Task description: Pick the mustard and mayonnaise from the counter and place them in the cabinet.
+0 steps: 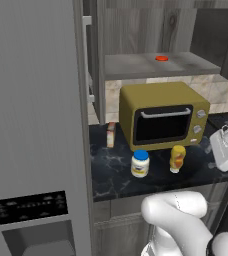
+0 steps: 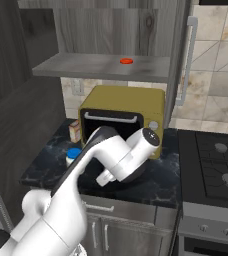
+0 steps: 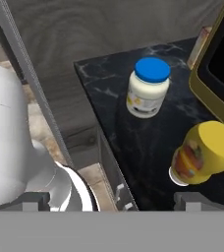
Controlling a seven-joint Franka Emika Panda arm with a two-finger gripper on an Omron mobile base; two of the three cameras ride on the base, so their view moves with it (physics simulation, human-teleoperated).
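The mayonnaise (image 1: 140, 163) (image 3: 148, 88), a white jar with a blue lid, stands on the black counter (image 1: 113, 175) in front of the toaster oven. The yellow mustard (image 1: 177, 159) (image 3: 205, 152) stands just to its right, apart from it. My gripper (image 3: 111, 202) is open with nothing between its fingers; it hovers beside the mustard, which is the nearer bottle in the hand view. Its white hand (image 1: 224, 149) hangs at the counter's right end. Above, the grey cabinet shelf (image 1: 136, 67) (image 2: 86, 66) carries a red-orange disc (image 1: 161, 58). In the right base view my arm covers most of the mayonnaise (image 2: 74, 154).
The olive-yellow toaster oven (image 1: 161, 117) (image 2: 123, 117) sits behind both bottles, under the shelf. A small tan box (image 1: 111, 134) leans at its left. A grey fridge (image 1: 36, 125) walls the counter's left side. A stove (image 2: 216, 160) lies to the right.
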